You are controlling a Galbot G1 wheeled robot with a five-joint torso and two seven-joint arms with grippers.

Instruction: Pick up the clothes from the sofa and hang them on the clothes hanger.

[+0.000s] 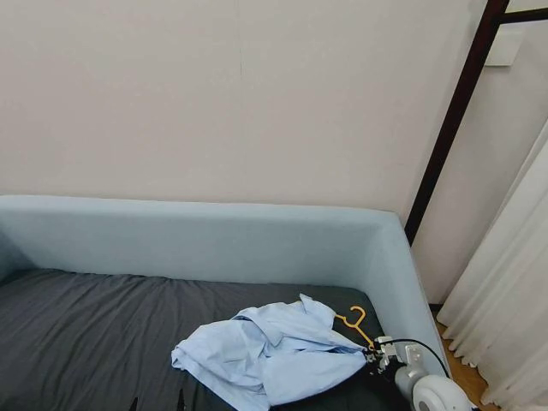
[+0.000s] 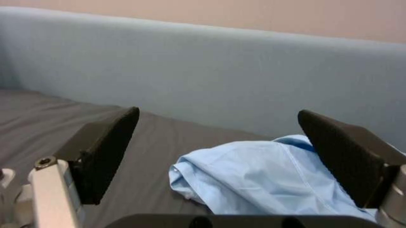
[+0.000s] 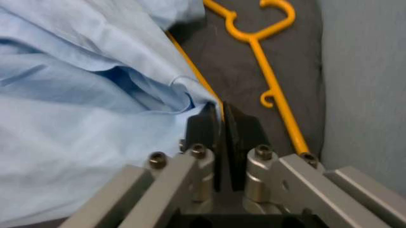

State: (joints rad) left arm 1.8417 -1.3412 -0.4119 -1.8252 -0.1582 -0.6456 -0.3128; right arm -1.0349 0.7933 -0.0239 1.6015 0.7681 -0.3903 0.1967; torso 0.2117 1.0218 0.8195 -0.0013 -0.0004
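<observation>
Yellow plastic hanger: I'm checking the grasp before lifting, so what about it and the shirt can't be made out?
Head view: crumpled light-blue shirt covers much of the yellow plastic hanger.
Right wrist view: right gripper is shut at the shirt hem; whether it pinches cloth, hanger or both is hidden by folds.
Left wrist view: left gripper, open, blocks the shirt's far side.

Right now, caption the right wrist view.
Right end effector closed on blue shirt edge beside yellow hanger on the sofa.
</observation>
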